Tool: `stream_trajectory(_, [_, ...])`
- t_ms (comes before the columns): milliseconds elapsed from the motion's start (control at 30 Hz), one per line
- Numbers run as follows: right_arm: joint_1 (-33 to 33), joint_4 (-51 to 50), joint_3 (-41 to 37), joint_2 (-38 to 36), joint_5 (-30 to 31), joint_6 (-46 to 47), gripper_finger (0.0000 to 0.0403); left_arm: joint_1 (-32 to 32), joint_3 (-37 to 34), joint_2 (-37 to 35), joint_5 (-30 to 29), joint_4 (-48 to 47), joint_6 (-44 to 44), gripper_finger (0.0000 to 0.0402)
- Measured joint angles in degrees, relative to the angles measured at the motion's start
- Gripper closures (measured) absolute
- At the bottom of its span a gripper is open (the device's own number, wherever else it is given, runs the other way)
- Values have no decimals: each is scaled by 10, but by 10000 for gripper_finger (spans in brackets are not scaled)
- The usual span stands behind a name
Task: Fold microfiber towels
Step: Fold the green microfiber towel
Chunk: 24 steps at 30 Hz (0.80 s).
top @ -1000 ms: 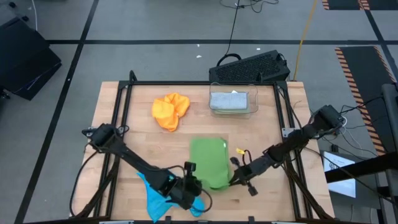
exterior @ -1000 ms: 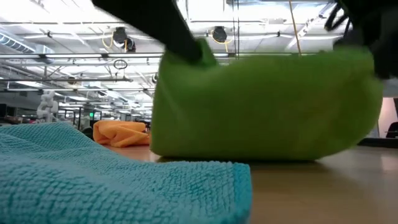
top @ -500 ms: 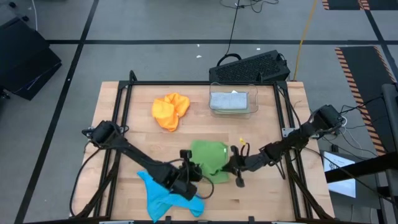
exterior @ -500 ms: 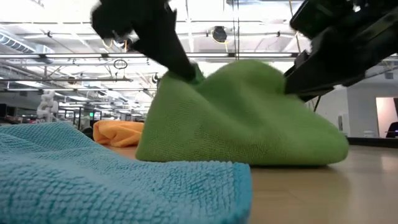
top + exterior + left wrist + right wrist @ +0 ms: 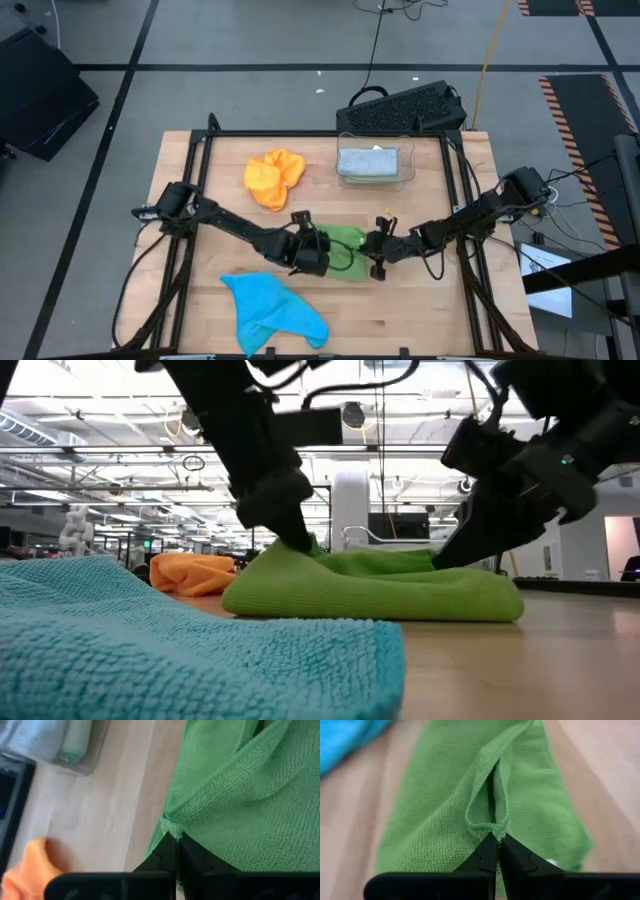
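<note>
High view: green towel (image 5: 345, 249) at table centre, doubled over; left gripper (image 5: 318, 252) and right gripper (image 5: 373, 256) each pinch a corner; orange towel (image 5: 273, 177) at eleven o'clock, blue towel (image 5: 272, 312) at seven, unfolded.

High cam: slanting down on the whole tabletop (image 5: 420, 310). Low cam: tabletop level, looking across into the room, blue towel (image 5: 180, 650) close in front. Wrist cams: each tight on the green towel (image 5: 240, 795), from opposite ends. All four share that green towel.
</note>
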Motion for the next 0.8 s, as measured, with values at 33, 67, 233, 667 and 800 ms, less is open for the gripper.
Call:
stream_trajectory(33, [-4, -1, 0, 0, 5, -4, 397, 5, -2, 0, 5, 2, 1, 397])
stream_trajectory(67, [-7, 1, 0, 0, 9, -8, 397, 8, -4, 0, 5, 5, 2, 396])
stream_trajectory(233, [-23, 1, 0, 0, 9, -18, 397, 17, -6, 0, 6, 12, 5, 383])
stream_trajectory(667, [-39, -21, 0, 0, 45, -14, 397, 43, -23, 0, 11, 22, -1, 379])
stream_trajectory(800, [-39, -21, 0, 0, 58, -13, 397, 46, -33, 0, 10, 44, -1, 387])
